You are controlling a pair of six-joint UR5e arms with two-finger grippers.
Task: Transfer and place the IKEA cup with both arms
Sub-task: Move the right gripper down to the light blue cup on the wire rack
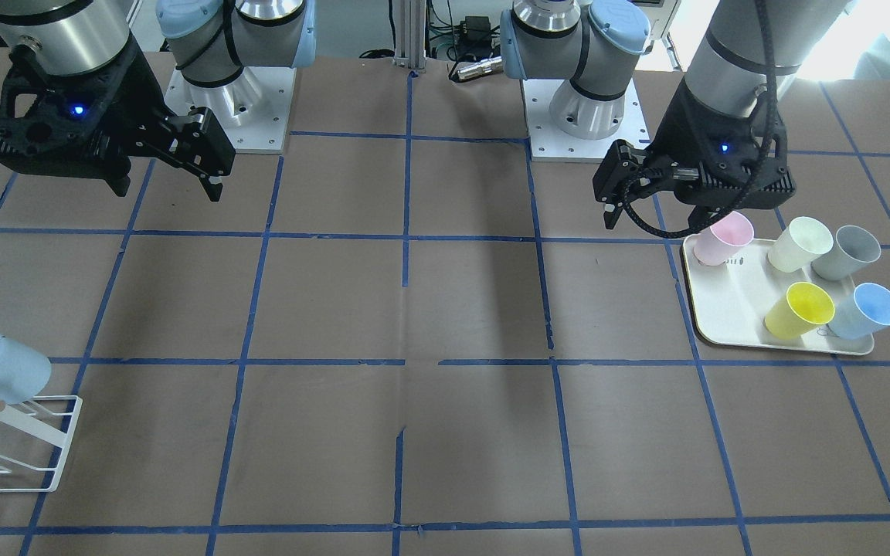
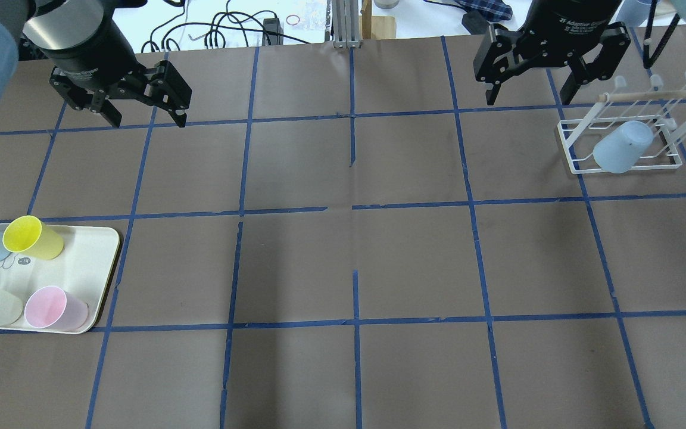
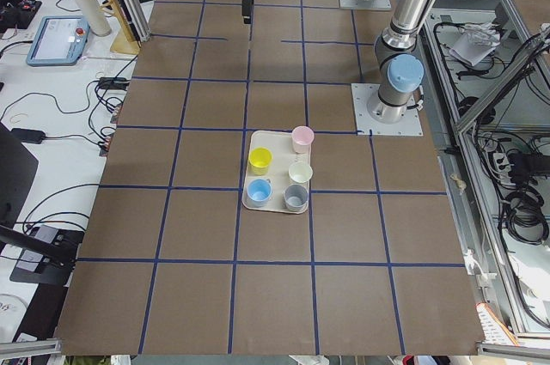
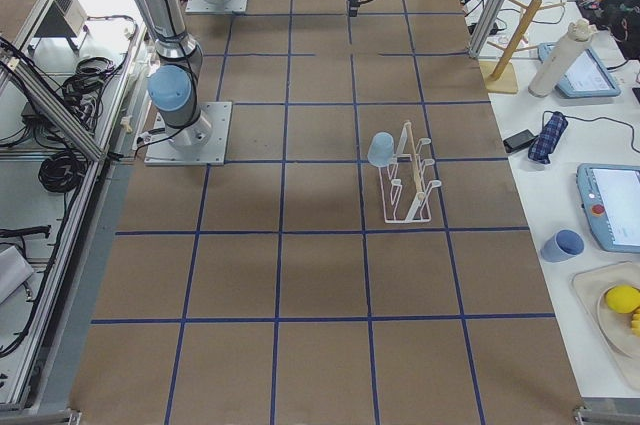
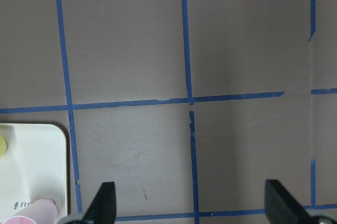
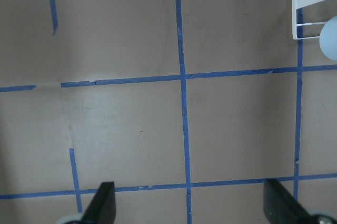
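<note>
Front-facing view: the small light-blue plastic tumbler (image 1: 3,367) hangs tilted on the white wire rack (image 1: 65,444), well out ahead of the right jaws and far from the left jaws.

Overhead: both pairs of jaws are spread wide, gripping nothing, above the brown table (image 2: 355,262). The tumbler is near the right pair's outer side.

Right wrist: the tumbler's edge peeks in ahead, outward of the open jaws.

Left wrist: a cream rectangular plastic tray (image 5: 31,166) lies beside the open jaws.

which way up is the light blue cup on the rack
Inverted, tilted: the light-blue cup hangs on the rack's peg, closed base up.
</note>
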